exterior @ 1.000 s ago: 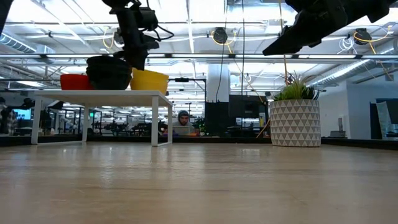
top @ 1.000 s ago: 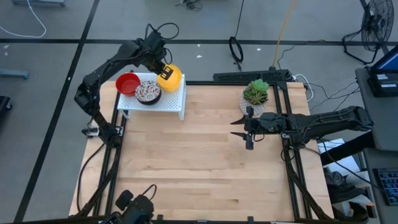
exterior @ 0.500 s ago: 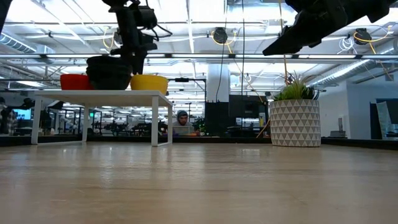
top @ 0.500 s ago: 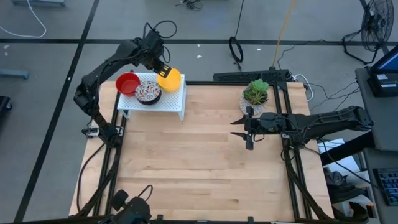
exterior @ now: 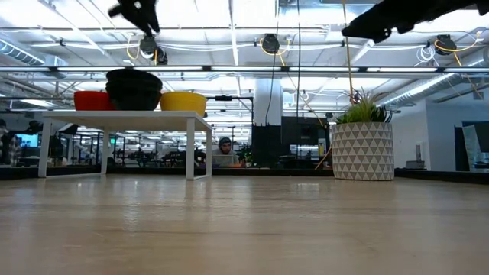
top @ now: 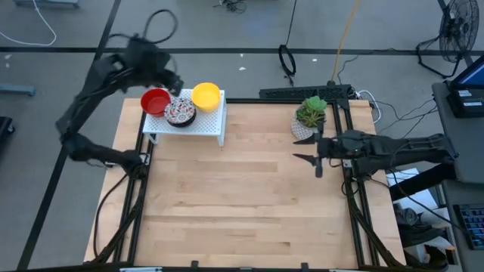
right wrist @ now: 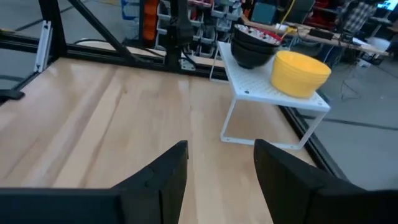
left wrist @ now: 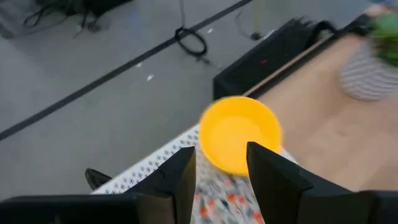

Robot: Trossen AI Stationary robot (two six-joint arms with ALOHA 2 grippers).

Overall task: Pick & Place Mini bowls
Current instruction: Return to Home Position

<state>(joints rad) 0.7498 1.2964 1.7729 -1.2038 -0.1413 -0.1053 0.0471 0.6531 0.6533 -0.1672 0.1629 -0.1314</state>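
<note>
While the mini bowls (top: 180, 110) stand on the rack (top: 215, 125) at the desk's far-left corner, left claw (left wrist: 221, 152) hovers high over that corner and right claw (top: 314, 160) hangs near the right edge, both spread and empty. Bowls judged light, rigid, slick; grip at rim.

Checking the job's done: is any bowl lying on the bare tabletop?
No, the red bowls, speckled bowls and yellow bowls all sit on the white rack.

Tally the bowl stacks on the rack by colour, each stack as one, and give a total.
Red stack: 1
Speckled stack: 1
Yellow stack: 1
Total: 3 stacks on the rack; the bowls within each cannot be counted.
</note>
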